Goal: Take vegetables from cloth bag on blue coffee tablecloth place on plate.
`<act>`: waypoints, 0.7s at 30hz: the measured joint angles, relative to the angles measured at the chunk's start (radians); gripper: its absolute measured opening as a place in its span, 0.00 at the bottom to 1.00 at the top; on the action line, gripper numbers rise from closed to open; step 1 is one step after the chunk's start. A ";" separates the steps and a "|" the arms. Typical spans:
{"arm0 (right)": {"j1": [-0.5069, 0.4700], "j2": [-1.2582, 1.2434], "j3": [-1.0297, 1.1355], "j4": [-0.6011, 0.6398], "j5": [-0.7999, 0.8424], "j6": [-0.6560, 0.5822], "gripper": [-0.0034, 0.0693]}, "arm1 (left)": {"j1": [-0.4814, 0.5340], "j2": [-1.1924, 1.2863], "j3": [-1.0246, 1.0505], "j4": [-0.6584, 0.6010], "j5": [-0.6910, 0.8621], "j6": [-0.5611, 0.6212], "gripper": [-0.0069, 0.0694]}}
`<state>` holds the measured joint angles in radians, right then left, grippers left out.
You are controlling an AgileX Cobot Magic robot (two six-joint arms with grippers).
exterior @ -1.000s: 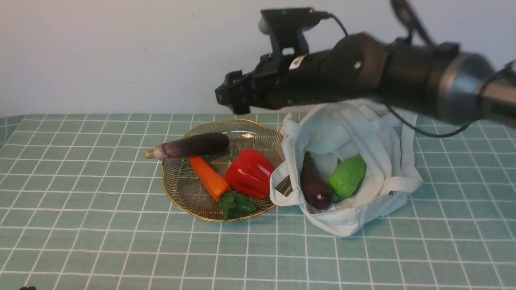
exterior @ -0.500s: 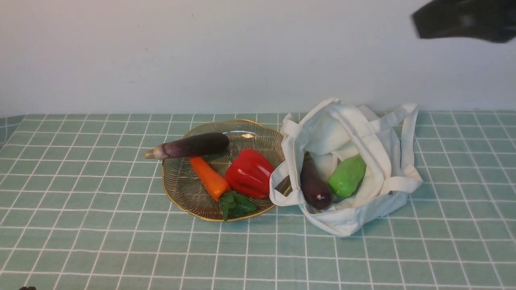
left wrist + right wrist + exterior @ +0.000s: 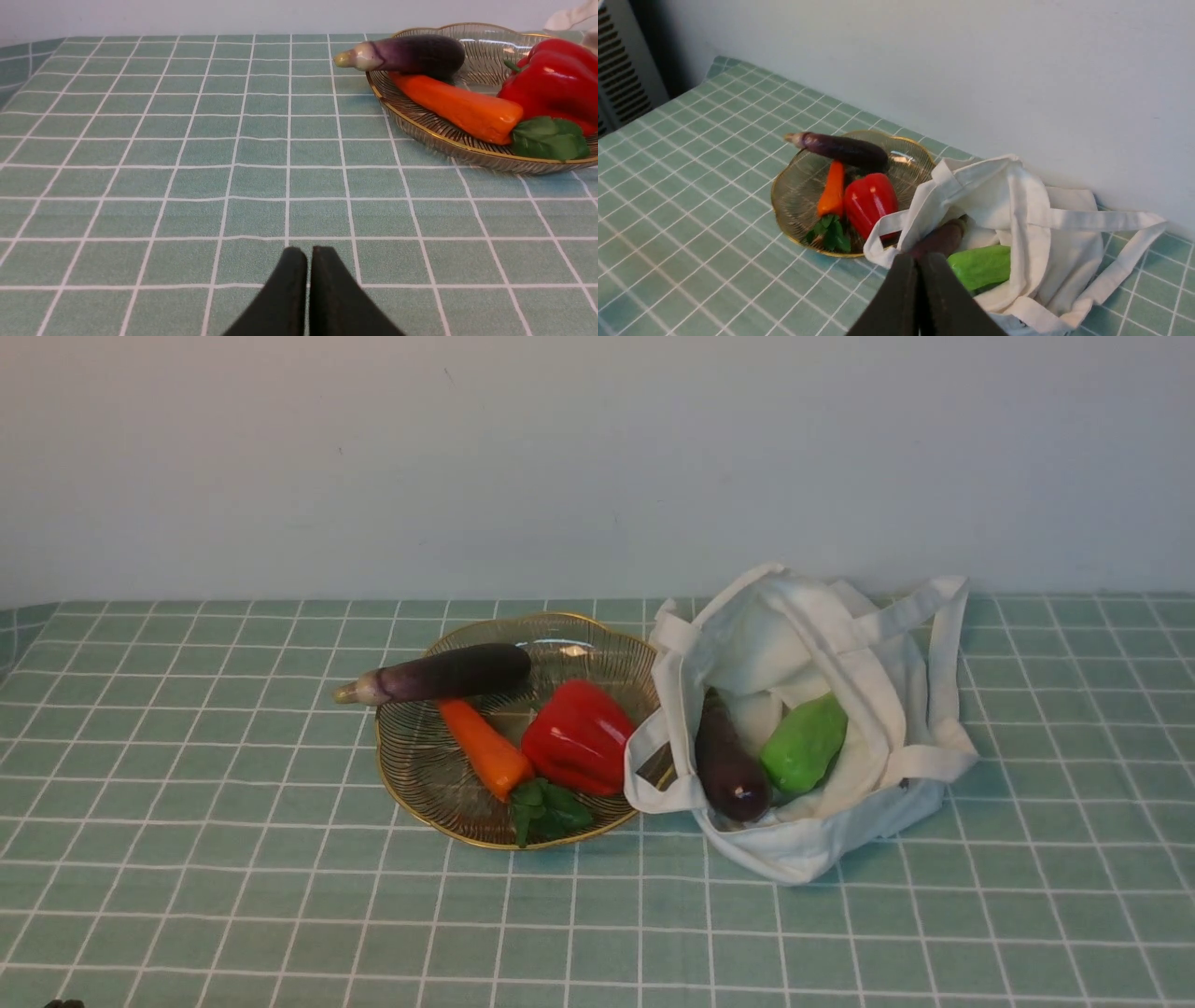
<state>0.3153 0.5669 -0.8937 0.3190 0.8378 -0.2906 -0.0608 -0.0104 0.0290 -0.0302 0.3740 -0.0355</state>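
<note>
Black right gripper (image 3: 919, 257) clenched, empty, hangs above cloth bag (image 3: 994, 196), lower centre of frame; left gripper (image 3: 308, 252) clenched, empty, low over blue coffee tablecloth (image 3: 187, 140).

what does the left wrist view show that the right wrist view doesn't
Only the left wrist view: the left gripper, shut and empty, low over the tablecloth.
Only the right wrist view: the right gripper, shut and empty, pointed toward the open cloth bag, with the bagged eggplant and green pepper inside. The left wrist view catches just a scrap of white fabric.
Both: that tablecloth, and the plate holding the plated eggplant, carrot and red pepper.
</note>
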 joint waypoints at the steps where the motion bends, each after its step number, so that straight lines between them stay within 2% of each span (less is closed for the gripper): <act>1: 0.000 -0.005 0.024 0.000 -0.013 0.000 0.03 | 0.000 0.000 0.000 0.000 0.000 0.000 0.09; 3: 0.000 -0.051 0.155 0.003 -0.174 0.001 0.03 | 0.000 0.000 0.000 0.000 0.000 0.000 0.09; 7: 0.000 -0.080 0.261 0.007 -0.335 0.002 0.03 | 0.000 0.000 0.000 0.000 0.000 0.000 0.09; 21: 0.014 -0.079 0.344 0.011 -0.331 0.003 0.03 | 0.000 0.000 0.000 0.000 0.000 0.000 0.09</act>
<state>0.3296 0.4874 -0.5499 0.3300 0.5070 -0.2875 -0.0608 -0.0104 0.0290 -0.0302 0.3740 -0.0355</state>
